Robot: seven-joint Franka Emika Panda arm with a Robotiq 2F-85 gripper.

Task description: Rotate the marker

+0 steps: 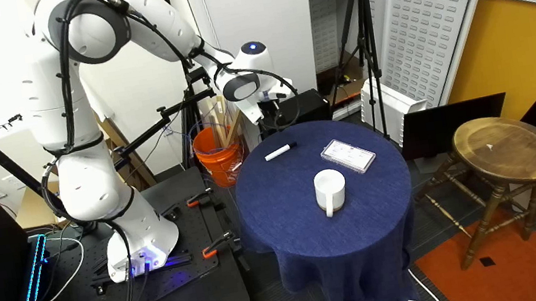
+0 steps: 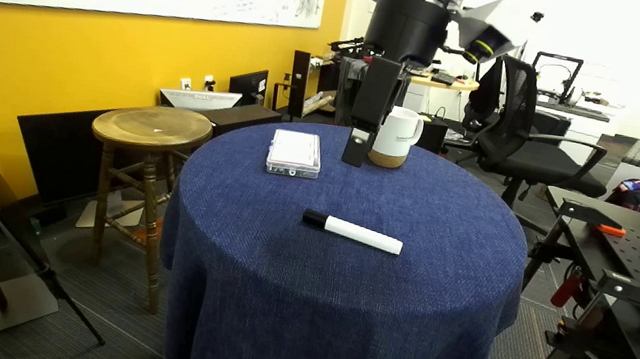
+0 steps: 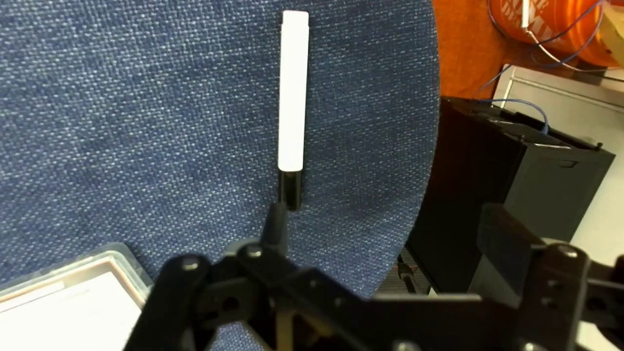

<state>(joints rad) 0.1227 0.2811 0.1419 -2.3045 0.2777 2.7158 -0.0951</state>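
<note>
My gripper (image 3: 385, 217) is spread wide, holding nothing; if I descend off-centre like this, one finger (image 3: 275, 229) could knock the marker (image 3: 293, 97) rolling

The Franka Emika Panda arm (image 1: 92, 182) is white and rounded, its pale elbow cap (image 1: 92, 34) circled in dark grey. Black straps (image 1: 92, 144) bind black cables (image 1: 66, 85) along it. A blue light (image 1: 253, 46) glows on a dark wrist disc (image 1: 246, 50). The black Robotiq gripper (image 3: 385, 212) has linkages (image 3: 312, 290) studded with silvery screws (image 3: 254, 251).

The round table (image 1: 275, 197) (draped in blue) carries a marker (image 1: 279, 152), flat case (image 1: 348, 156) and mug (image 1: 330, 191).
</note>
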